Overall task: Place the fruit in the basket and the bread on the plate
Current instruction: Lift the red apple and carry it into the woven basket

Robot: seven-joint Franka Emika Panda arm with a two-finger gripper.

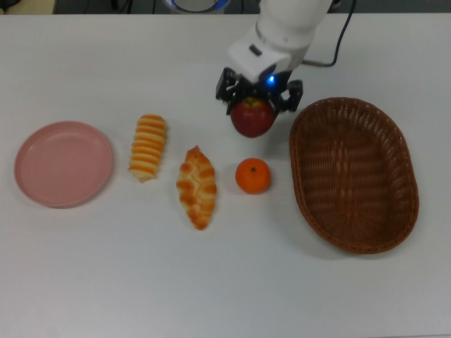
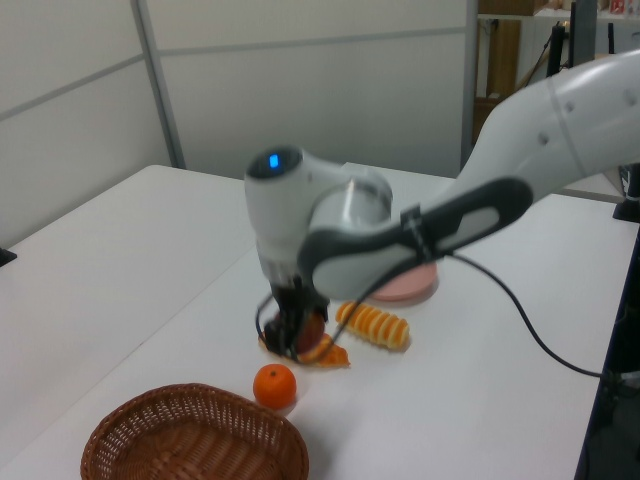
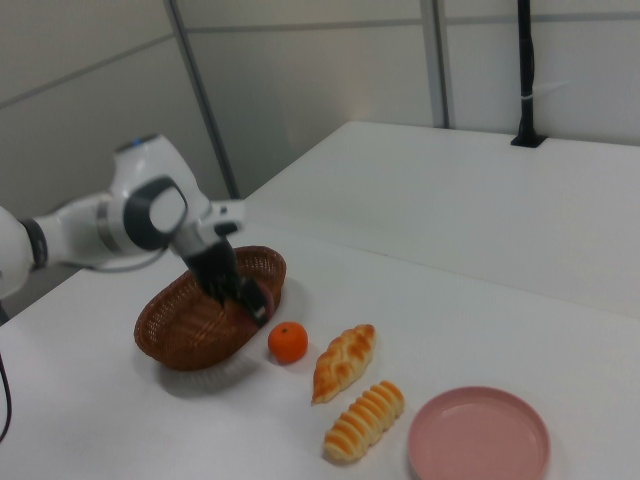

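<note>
Gripper: the gripper (image 1: 257, 98) is closed around the dark red apple (image 1: 253, 117), with one finger seen on each side of the fruit in the top view; it can also be made out in the left view (image 2: 297, 325) and in the right view (image 3: 243, 290).
Apple: it is held clear of the white table (image 1: 225, 282), lifted between the jaws, just to the top view's left of the basket rim and on the far side of the mandarin.
Mandarin: the orange mandarin (image 1: 253, 175) is seen resting on the table, near the basket's left edge in the top view, apart from the apple.
Basket: the brown wicker basket (image 1: 402, 211) is placed at the top view's right; nothing is seen inside it.
Braided loaf: the braided loaf (image 1: 196, 186) is laid on the table to the top view's left of the mandarin, close by but not touching it.
Ridged loaf: the ridged loaf (image 1: 148, 146) is laid between the braided loaf and the plate, apart from both.
Plate: the pink plate (image 1: 63, 163) is set at the top view's far left, with nothing on it.
</note>
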